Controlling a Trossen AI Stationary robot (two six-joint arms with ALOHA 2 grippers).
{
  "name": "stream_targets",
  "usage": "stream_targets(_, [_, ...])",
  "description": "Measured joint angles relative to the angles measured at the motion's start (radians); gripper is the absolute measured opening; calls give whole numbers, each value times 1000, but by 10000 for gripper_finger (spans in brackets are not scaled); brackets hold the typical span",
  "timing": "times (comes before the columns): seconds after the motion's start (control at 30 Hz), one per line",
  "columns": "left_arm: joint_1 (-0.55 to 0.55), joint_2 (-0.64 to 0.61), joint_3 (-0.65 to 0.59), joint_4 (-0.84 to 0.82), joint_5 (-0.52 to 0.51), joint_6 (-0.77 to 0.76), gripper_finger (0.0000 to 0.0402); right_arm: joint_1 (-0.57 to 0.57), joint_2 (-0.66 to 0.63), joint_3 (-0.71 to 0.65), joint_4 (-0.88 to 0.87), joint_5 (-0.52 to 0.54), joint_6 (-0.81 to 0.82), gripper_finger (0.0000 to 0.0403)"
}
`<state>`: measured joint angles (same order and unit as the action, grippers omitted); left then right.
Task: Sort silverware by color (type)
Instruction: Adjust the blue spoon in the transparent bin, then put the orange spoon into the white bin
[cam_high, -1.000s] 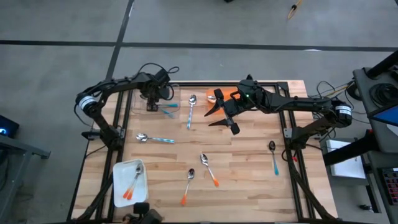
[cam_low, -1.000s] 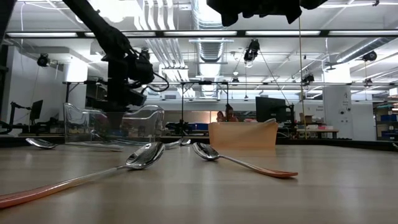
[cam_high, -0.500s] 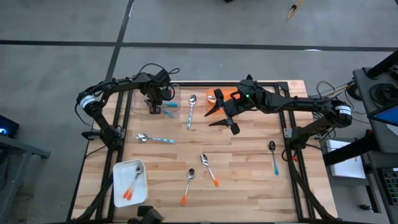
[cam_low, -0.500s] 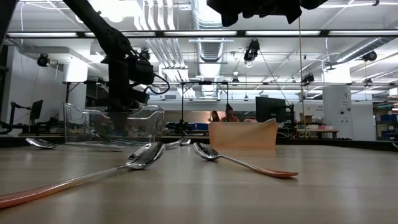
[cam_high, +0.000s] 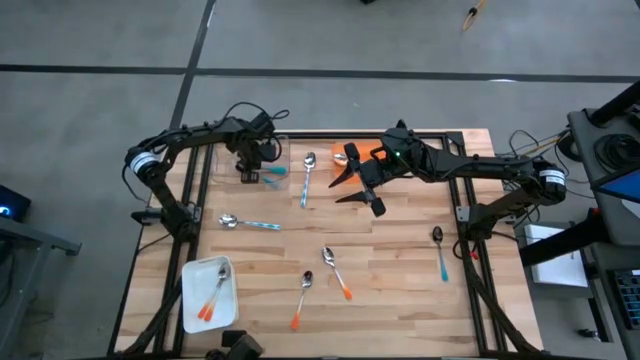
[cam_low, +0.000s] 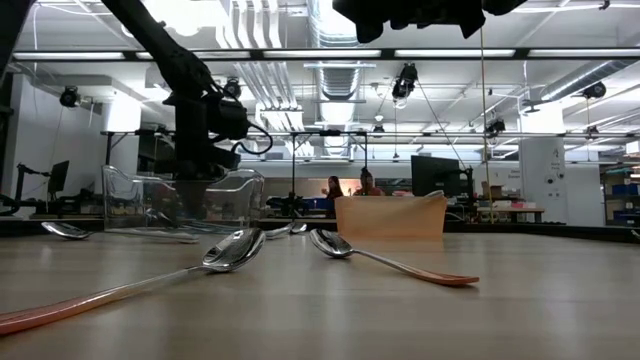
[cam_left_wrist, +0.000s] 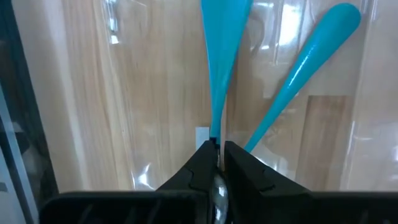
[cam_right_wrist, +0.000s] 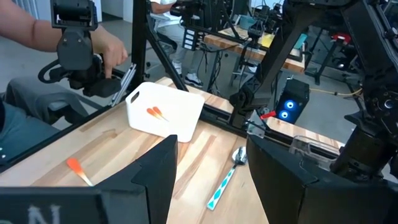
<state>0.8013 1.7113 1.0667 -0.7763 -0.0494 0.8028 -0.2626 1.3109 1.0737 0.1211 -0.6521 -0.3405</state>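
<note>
My left gripper points down into a clear container at the table's far left and is shut on a teal-handled spoon. A second teal-handled spoon lies beside it in the container. My right gripper hangs open and level above the table's far middle, touching nothing. Flat on the wood lie two light-blue-handled spoons, two orange-handled spoons and one teal-handled spoon. My left gripper pinches the spoon's neck, where the teal handle meets the metal, between its two fingers. The fingers come from above, pointing down, and lie across the spoon. The handle runs away from the fingers over the container's floor; whether it rests there I cannot tell.
A white tray at the near left holds two orange-handled spoons. An orange container stands at the far middle, behind my right gripper. A person's hand works a device beyond the table's edge.
My left gripper has tipped slightly toward the table's right while staying over the clear container, and the teal handle it holds has swung a little with it.
</note>
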Motion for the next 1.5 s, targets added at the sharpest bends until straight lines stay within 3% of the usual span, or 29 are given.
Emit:
stream_targets(0.23, [-4, -11, 0, -1, -15, -25, 20, 0, 0, 0, -5, 0, 18, 183])
stream_targets(0.47, [-23, -80, 38, -28, -9, -208, 16, 0, 0, 0, -4, 10, 119, 183])
stream_targets(0.7, [-96, -242, -9, 100, 93, -350, 2, 2, 0, 0, 10, 301, 299, 183])
stream_targets(0.8, [-152, -308, -57, 222, 95, -427, 1, 2, 0, 0, 4, 360, 356, 183])
stream_targets(1.1, [-352, -431, -201, 498, 96, -536, 1, 20, 0, 0, -9, 364, 496, 183])
stream_targets(1.5, [-500, -448, -216, 496, 95, -555, 1, 51, 2, 0, -60, 364, 638, 183])
